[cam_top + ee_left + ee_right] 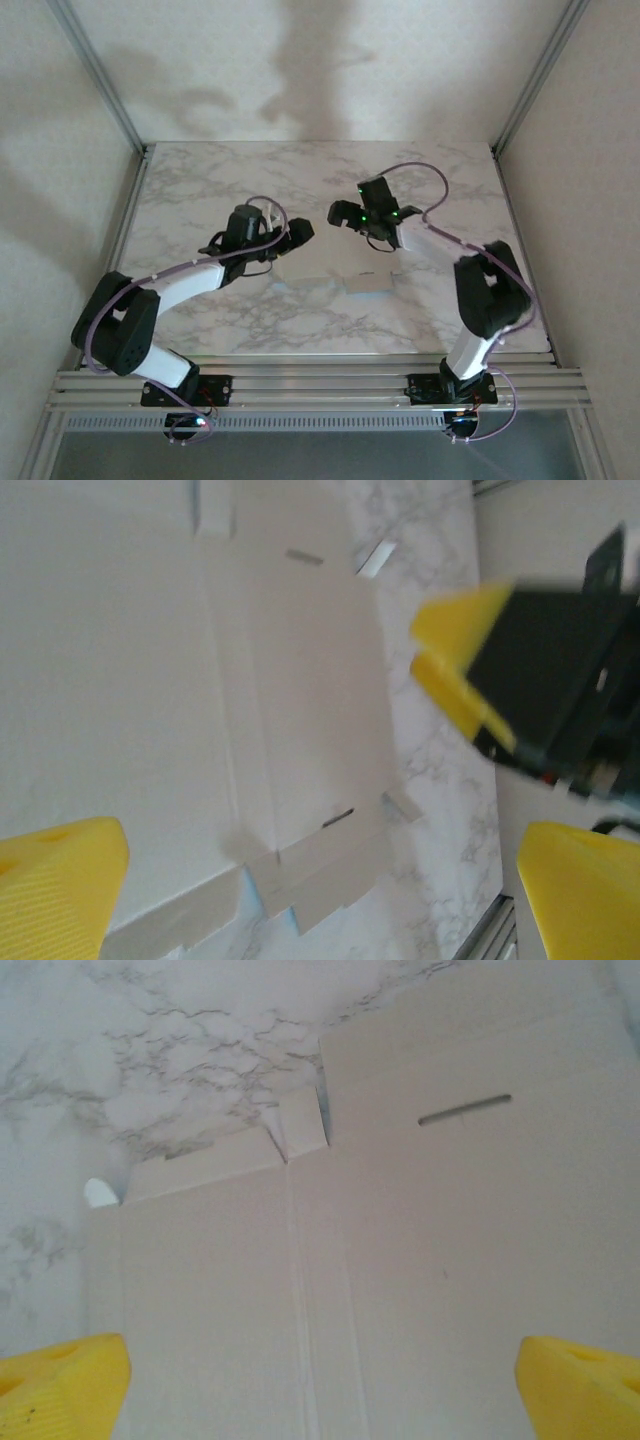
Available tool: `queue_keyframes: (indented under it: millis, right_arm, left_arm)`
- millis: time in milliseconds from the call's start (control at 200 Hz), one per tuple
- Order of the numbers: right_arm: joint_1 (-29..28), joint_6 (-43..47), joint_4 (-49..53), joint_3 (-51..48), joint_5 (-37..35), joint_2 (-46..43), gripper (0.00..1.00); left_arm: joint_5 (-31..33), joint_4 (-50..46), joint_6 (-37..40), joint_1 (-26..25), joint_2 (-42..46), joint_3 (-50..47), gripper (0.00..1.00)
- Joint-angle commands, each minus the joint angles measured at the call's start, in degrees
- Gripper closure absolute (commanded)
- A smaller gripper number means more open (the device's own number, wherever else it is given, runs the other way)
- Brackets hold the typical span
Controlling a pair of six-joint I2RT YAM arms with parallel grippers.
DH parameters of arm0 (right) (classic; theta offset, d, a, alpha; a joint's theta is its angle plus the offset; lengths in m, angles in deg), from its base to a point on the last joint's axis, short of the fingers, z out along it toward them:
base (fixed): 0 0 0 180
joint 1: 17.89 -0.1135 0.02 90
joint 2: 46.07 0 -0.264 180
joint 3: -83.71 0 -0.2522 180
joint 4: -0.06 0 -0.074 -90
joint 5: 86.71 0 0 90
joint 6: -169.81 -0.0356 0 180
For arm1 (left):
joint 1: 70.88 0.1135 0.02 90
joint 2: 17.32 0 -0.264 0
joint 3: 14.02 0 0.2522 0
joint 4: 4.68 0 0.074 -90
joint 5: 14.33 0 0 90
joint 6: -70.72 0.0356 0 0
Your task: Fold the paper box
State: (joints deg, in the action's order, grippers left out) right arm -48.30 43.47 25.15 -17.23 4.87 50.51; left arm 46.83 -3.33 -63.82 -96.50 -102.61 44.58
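Card lying flat: from above, the paper box (335,268) is an unfolded pale sheet on the marble table (200,180), midway across and somewhat nearer the near edge. The left gripper (296,232) and right gripper (342,213) sit at its far edge, near each other. In the left wrist view, yellow fingers (60,880) spread wide and empty above the creased sheet. In the right wrist view, the fingers (60,1385) are likewise apart, gripping nothing, over the sheet and its slot (465,1110).
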Motion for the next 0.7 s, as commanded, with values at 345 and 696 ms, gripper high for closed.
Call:
queue_keyframes:
  millis: [345, 696]
  right_arm:
    - [-0.8, -1.99, 1.25, -16.05, 0.94, -16.12, 0.01]
    - [-1.38, -11.91, 2.29, -14.84, 2.06, -9.98, 0.01]
  left_arm:
    - [4.48, -18.74, 15.42, 2.16, -14.31, 19.42, 0.01]
    - [2.52, -27.0, 21.41, 2.16, -26.64, 31.01, 0.0]
